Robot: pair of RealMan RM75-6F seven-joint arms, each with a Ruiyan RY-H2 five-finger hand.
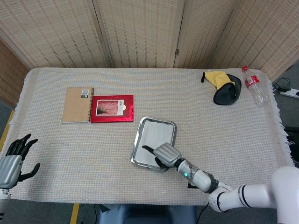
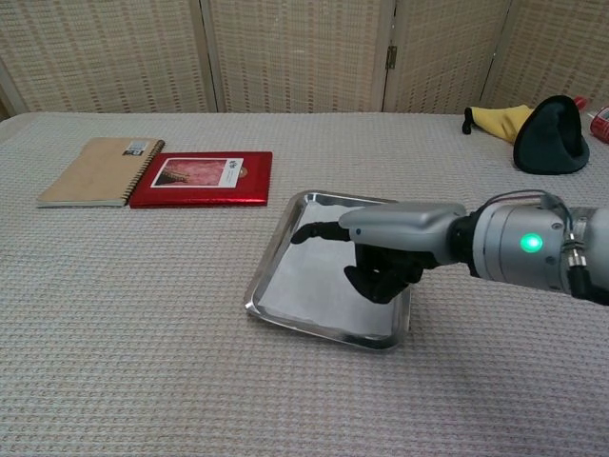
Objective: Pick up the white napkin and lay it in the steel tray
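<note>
— Over the steel tray (image 1: 136, 140), near the front edge of the bench (image 1: 224, 140), is that your right robot hand (image 1: 163, 153)?

— Yes, that's mine. One finger sticks straight out over the tray. The other fingers are curled in under the palm, and I see nothing in them.

— Where is the white napkin (image 1: 156, 135)?

— From the head view I see a pale sheet lying flat in the tray. From the chest view I can't tell it from the shiny steel.

— And your left robot hand (image 1: 11, 161)?

— It hovers over the front left corner of the bench, fingers spread wide, holding nothing.

— What else is on the bench?

— A tan notebook (image 1: 77, 105) lies touching a red book (image 1: 112, 108), behind the tray. A plastic bottle (image 1: 254, 86) lies at the far right corner.
</note>
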